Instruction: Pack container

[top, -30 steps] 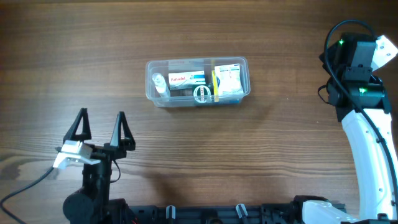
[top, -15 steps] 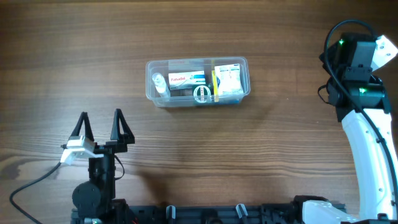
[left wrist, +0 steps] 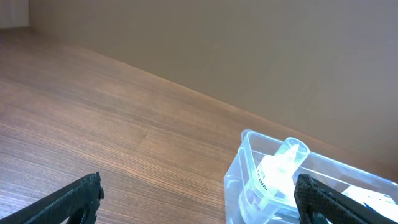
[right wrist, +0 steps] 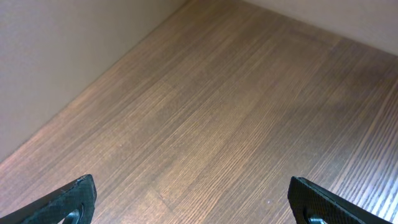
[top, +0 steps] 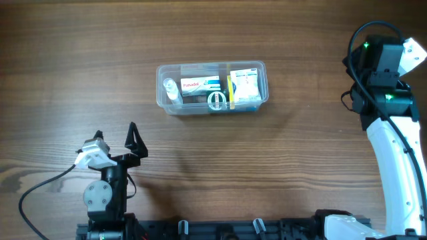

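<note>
Fingers (left wrist: 78,198) of the left gripper (top: 115,131), near the desk's (top: 280,167) front edge, and of the right gripper (right wrist: 193,208) stand wide apart, holding nothing, while the clear container (top: 187,109) with a small bottle (top: 172,89) and boxes (top: 200,85) sits mid-desk, nearer the far edge.

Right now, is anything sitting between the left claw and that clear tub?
Nothing visible. Only wooden table lies between the open left gripper and the tub. The left wrist view shows the same unobstructed stretch.

container (top: 161,87) alone on table (top: 220,173), open wood on every side
</note>
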